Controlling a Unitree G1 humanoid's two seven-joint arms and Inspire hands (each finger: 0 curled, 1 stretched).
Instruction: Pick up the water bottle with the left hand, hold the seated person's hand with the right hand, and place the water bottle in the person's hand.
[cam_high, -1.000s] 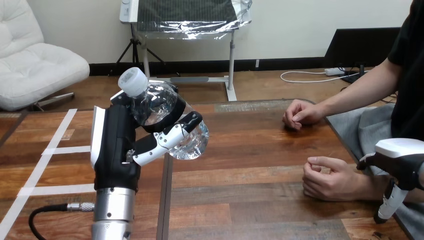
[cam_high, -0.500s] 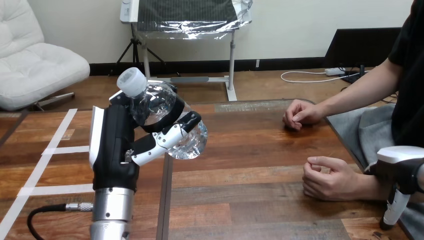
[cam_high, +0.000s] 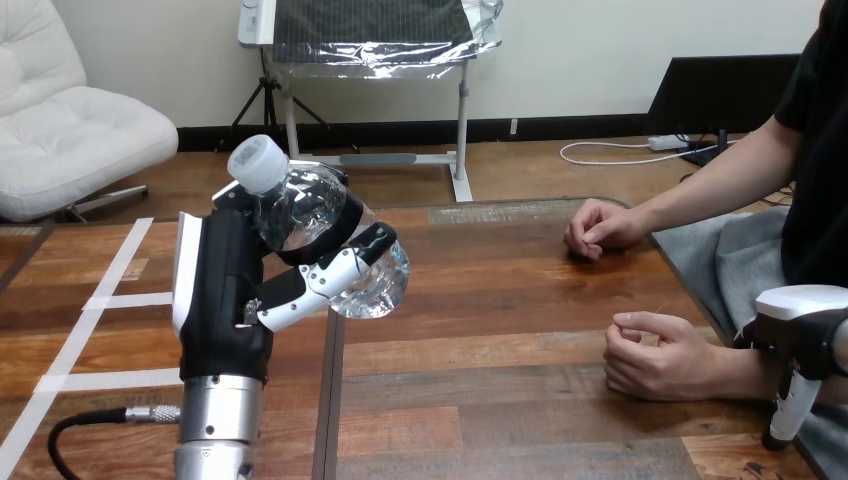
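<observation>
At the far left of the wooden table (cam_high: 500, 300) I count three strips of white tape (cam_high: 120, 262): one long one running away from me and two short ones crossing toward my arm. Next comes my left hand (cam_high: 225, 300), raised above the table, its fingers (cam_high: 310, 285) and thumb curled round the one water bottle (cam_high: 310, 215). The bottle is clear, off the table and tilted, with its single white cap (cam_high: 257, 163) pointing up and to the left and its base leaning right.

Well apart from the bottle, on the right half of the table, lie the person's two hands, both loosely curled and holding nothing. The farther hand (cam_high: 598, 228) rests near the table's back edge; the nearer hand (cam_high: 655, 355) rests closer to me.

At the right edge is my right hand (cam_high: 800, 325), just beside the wrist of that nearer hand. I cannot tell whether it touches the wrist, but it is spread wide.
</observation>
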